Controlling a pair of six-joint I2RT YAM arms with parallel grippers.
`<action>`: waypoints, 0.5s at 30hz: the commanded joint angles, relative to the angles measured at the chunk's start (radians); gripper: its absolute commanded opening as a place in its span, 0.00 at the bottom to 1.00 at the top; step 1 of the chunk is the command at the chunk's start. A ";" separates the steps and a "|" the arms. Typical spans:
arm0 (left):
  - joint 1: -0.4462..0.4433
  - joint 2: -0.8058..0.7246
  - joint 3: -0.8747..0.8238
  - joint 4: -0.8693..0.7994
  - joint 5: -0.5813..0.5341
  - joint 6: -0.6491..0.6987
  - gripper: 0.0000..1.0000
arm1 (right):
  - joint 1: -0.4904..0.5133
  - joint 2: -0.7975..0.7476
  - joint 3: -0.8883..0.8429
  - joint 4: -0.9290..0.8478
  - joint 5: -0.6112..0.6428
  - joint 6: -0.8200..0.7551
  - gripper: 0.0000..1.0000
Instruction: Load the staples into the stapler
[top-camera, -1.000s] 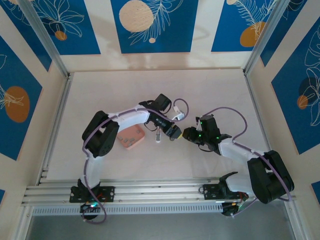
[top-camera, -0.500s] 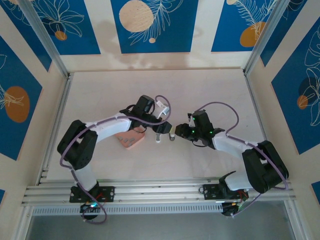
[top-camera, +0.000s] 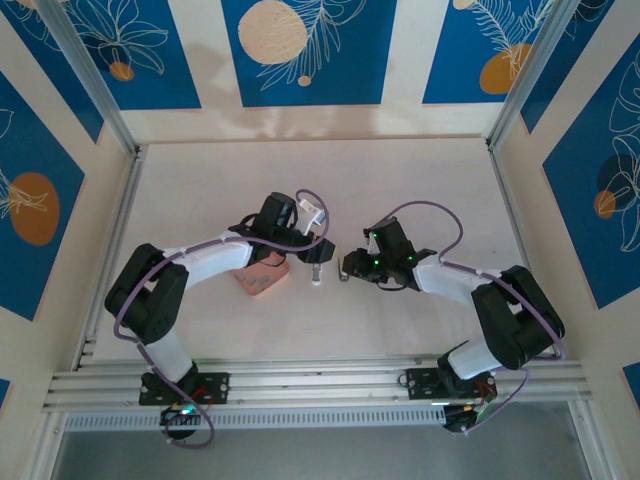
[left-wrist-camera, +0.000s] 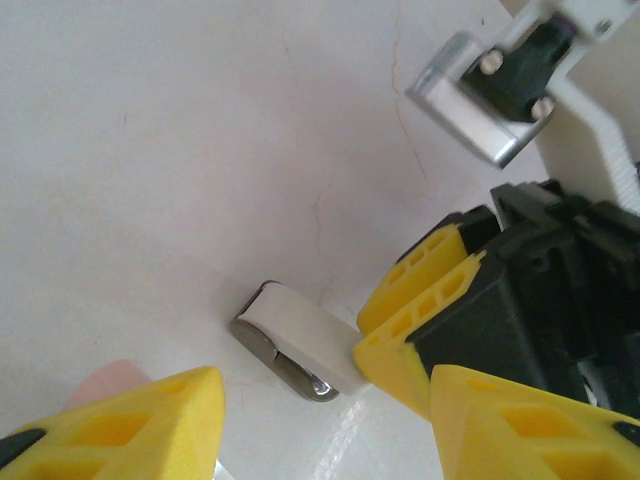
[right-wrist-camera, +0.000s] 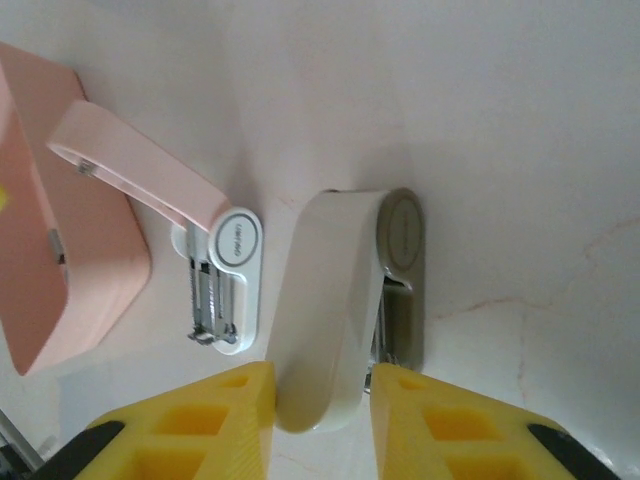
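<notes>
A white stapler (right-wrist-camera: 335, 300) with a grey metal base lies closed on the table. My right gripper (right-wrist-camera: 320, 375) is shut on its front end, one yellow finger pressed to each side. Just left of it stands a pink stapler (right-wrist-camera: 225, 265) with its pink lid (right-wrist-camera: 135, 165) swung up and its metal rail bare. In the top view the white stapler (top-camera: 343, 271) and the pink one (top-camera: 316, 275) sit side by side. My left gripper (left-wrist-camera: 325, 390) hovers open above the table and holds nothing. Several grey staple strips lie in the pink tray (top-camera: 262, 283).
The pink tray (right-wrist-camera: 50, 270) sits close to the left of the pink stapler, partly under my left arm in the top view. Metal rails (top-camera: 300, 385) run along the table's near edge. Patterned walls enclose the back and both sides.
Both grippers have shifted left. The left arm folded back over the tray. The right gripper advanced onto the white stapler's end.
</notes>
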 joint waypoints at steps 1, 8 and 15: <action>0.012 -0.026 -0.015 0.030 0.006 -0.012 0.56 | 0.007 0.027 0.003 -0.039 0.011 -0.006 0.30; 0.013 -0.028 -0.019 0.028 0.002 -0.009 0.56 | 0.010 0.047 -0.007 -0.078 0.049 0.005 0.24; 0.016 -0.027 -0.019 0.025 -0.002 -0.008 0.56 | 0.016 0.089 -0.011 -0.114 0.069 0.023 0.20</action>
